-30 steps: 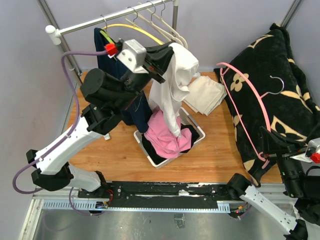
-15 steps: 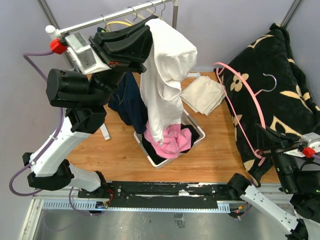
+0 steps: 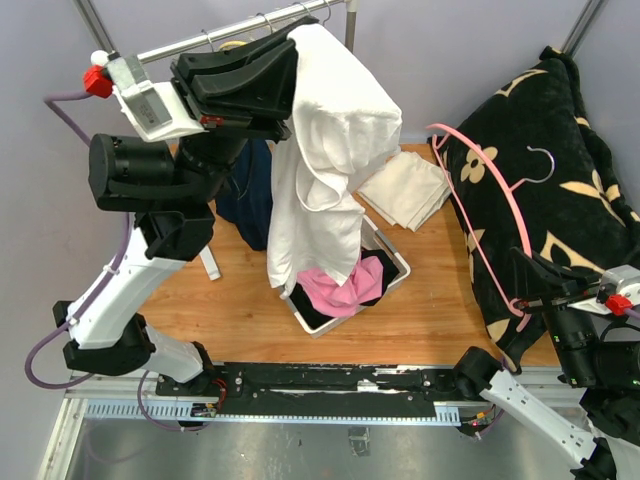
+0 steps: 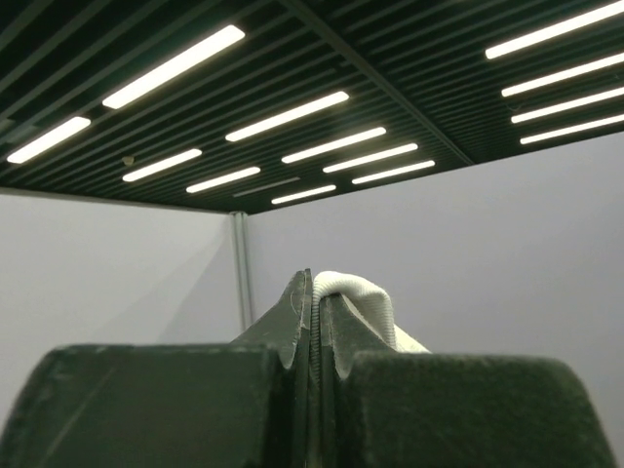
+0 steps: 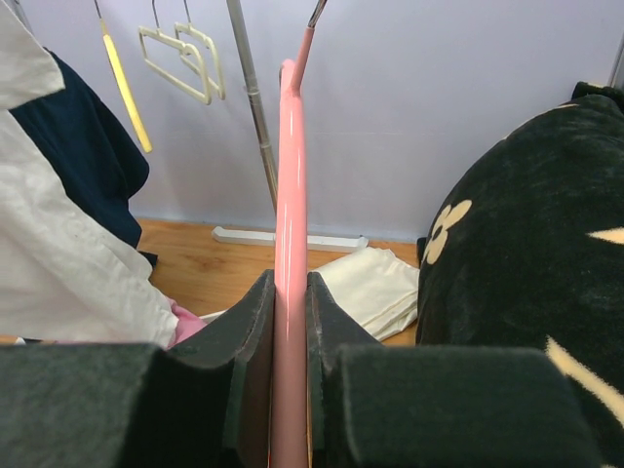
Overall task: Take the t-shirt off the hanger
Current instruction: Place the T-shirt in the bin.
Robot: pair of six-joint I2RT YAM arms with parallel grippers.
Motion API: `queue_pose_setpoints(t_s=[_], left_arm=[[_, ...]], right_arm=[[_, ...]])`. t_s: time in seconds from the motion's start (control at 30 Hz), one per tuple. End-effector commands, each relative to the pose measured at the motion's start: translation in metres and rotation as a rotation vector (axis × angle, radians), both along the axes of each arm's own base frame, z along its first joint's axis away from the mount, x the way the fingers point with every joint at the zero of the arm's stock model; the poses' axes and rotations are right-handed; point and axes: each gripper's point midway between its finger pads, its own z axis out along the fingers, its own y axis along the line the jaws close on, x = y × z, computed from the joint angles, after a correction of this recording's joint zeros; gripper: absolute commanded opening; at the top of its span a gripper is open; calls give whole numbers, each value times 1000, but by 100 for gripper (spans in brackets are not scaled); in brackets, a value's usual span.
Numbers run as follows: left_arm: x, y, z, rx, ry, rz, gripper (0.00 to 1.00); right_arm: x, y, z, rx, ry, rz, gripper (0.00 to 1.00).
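A white t-shirt (image 3: 325,150) hangs free of the hanger from my left gripper (image 3: 292,60), which is raised high near the rail and shut on its ribbed collar (image 4: 356,292). The shirt's hem dangles just above the bin. My right gripper (image 3: 535,290) is shut on the bare pink hanger (image 3: 490,190) at the right. In the right wrist view the pink hanger (image 5: 290,244) runs straight up between the fingers (image 5: 255,331).
A white bin (image 3: 395,262) with pink and black clothes sits mid-table. Folded cream cloth (image 3: 408,188) lies behind it. A navy garment (image 3: 250,195) and several empty hangers hang on the metal rail (image 3: 190,42). A black floral blanket (image 3: 555,160) fills the right.
My left gripper has lifted the white t-shirt up and to the left, drawing its hem out of the bin. The right gripper with the pink hanger has barely moved.
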Motion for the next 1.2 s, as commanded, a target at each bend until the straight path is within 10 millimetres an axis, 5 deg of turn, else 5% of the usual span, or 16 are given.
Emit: queue_pose_setpoints(t_s=[0.0, 0.2, 0.43, 0.7, 1.0, 1.17], left_arm=[[10, -9, -13, -8, 58, -10, 1], [36, -39, -59, 78, 182, -12, 0], [44, -56, -105, 174, 304, -56, 1], [52, -47, -165, 221, 436, -3, 1], [84, -34, -282, 333, 631, 236, 0], [90, -25, -328, 362, 692, 299, 0]], right_arm=[[-4, -2, 15, 46, -51, 7, 1], [-2, -1, 14, 40, -48, 5, 1], [0, -2, 13, 36, -46, -6, 1], [2, 3, 13, 34, -41, 2, 1], [9, 14, 8, 14, -19, 18, 1], [14, 21, 6, 6, -5, 28, 1]])
